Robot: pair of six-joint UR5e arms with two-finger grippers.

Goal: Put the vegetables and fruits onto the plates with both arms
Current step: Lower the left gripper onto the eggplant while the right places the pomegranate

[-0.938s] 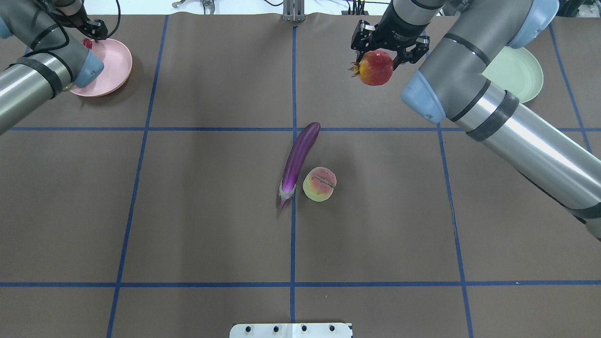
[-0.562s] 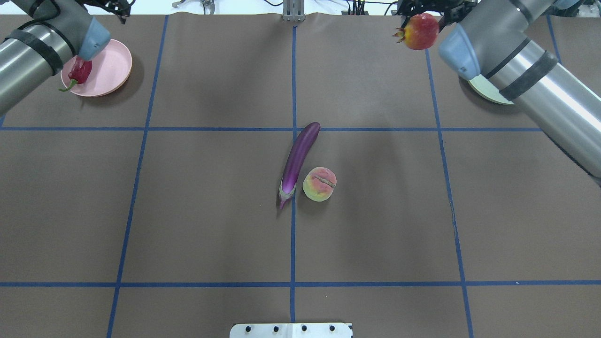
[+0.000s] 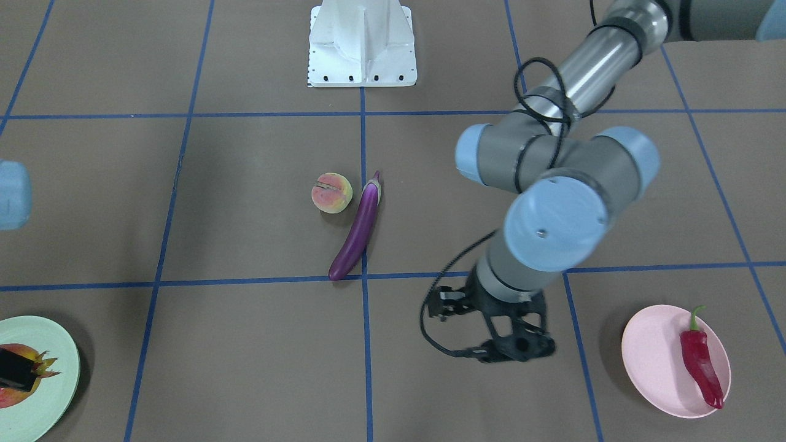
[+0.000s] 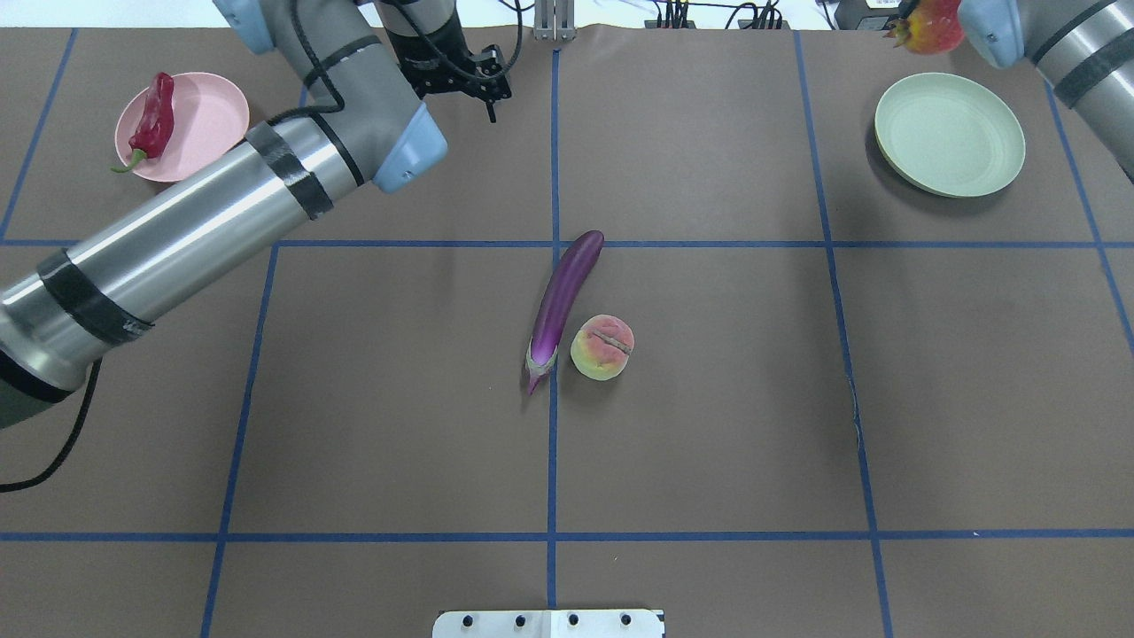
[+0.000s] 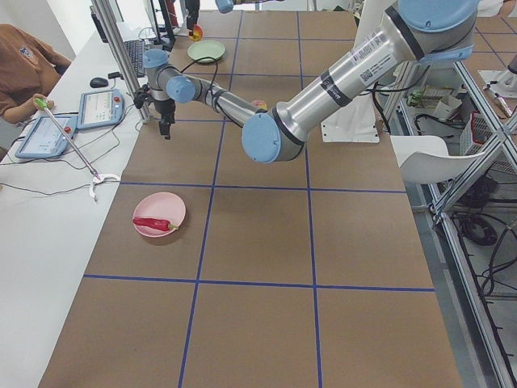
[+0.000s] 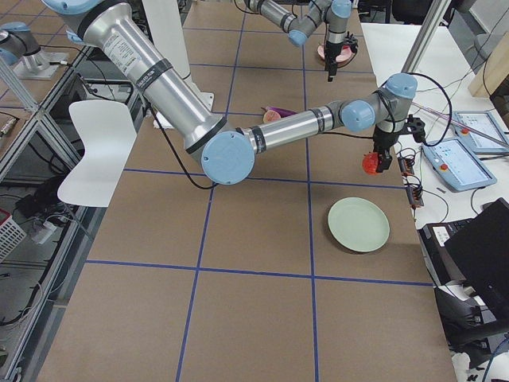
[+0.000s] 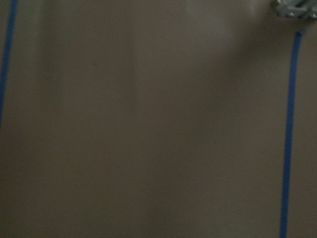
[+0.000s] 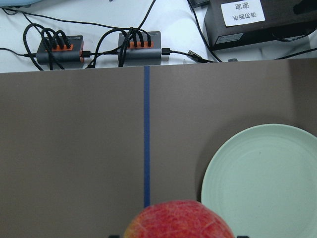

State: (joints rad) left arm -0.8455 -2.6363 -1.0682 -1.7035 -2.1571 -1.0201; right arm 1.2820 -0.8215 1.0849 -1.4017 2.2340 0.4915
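Observation:
A red chili point(image 4: 155, 120) lies on the pink plate point(image 4: 208, 124) at the far left. My left gripper point(image 4: 483, 89) hangs away from it over bare table, open and holding nothing; the front view shows it point(image 3: 519, 347) too. My right gripper point(image 6: 376, 155) is shut on the pomegranate point(image 4: 930, 27), held in the air beside the far edge of the green plate point(image 4: 950, 133). The right wrist view shows the pomegranate point(image 8: 178, 220) low down, with the bare plate point(image 8: 267, 178) to its right. The eggplant point(image 4: 563, 306) and peach point(image 4: 602, 347) lie side by side mid-table.
The white base block point(image 4: 549, 623) sits at the near table edge. Power strips and cables point(image 8: 99, 47) lie just past the far edge. A seated person point(image 5: 24, 56) and tablets are along that side. Blue tape lines cross the brown mat.
My left arm has swung right, away from the pink plate, leaving the chili on it. My right arm has carried the pomegranate further right, uncovering the green plate.

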